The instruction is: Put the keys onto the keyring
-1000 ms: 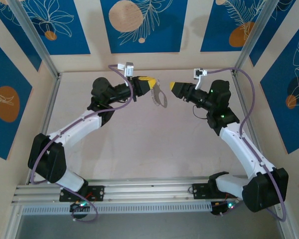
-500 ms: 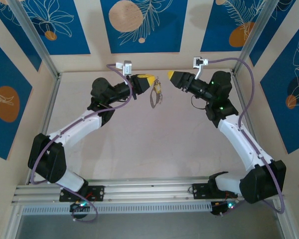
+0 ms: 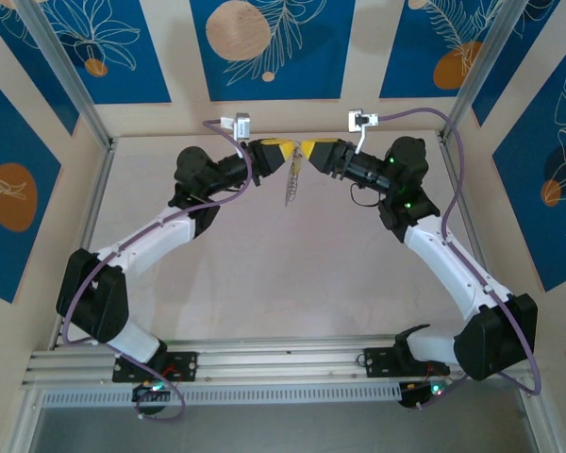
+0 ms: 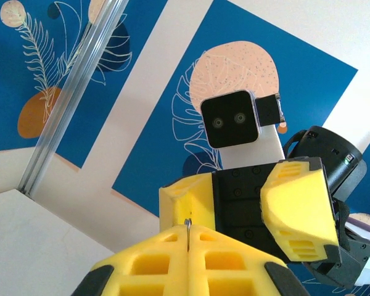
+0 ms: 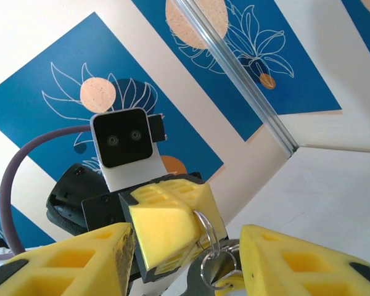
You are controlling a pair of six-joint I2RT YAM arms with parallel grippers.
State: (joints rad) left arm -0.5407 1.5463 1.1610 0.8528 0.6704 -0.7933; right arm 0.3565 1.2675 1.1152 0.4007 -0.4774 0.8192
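My left gripper (image 3: 283,151) is shut on the thin silver wire ring of the keyring (image 5: 205,229), whose edge pokes up between the yellow pads (image 4: 189,229). The keyring (image 3: 291,186) hangs edge-on below the tips, well above the table. Under the wire ring hang a smaller ring and a flat grey piece (image 5: 200,276). A small yellow bit, apparently the head of the keys (image 5: 229,282), sits at the frame's bottom edge. My right gripper (image 3: 308,149) faces the left one tip to tip. It is open (image 5: 185,259), with its fingers on either side of the left tips and the ring.
Both grippers meet high over the far middle of the pale table (image 3: 264,264). An aluminium frame post (image 3: 467,71) and the patterned back wall stand close behind. The table's near rail (image 3: 283,354) carries both arm bases.
The right gripper has swung left and up until its fingers flank the left gripper's tips, and its jaws have narrowed slightly. The hanging keyring has turned from flat-on to edge-on.
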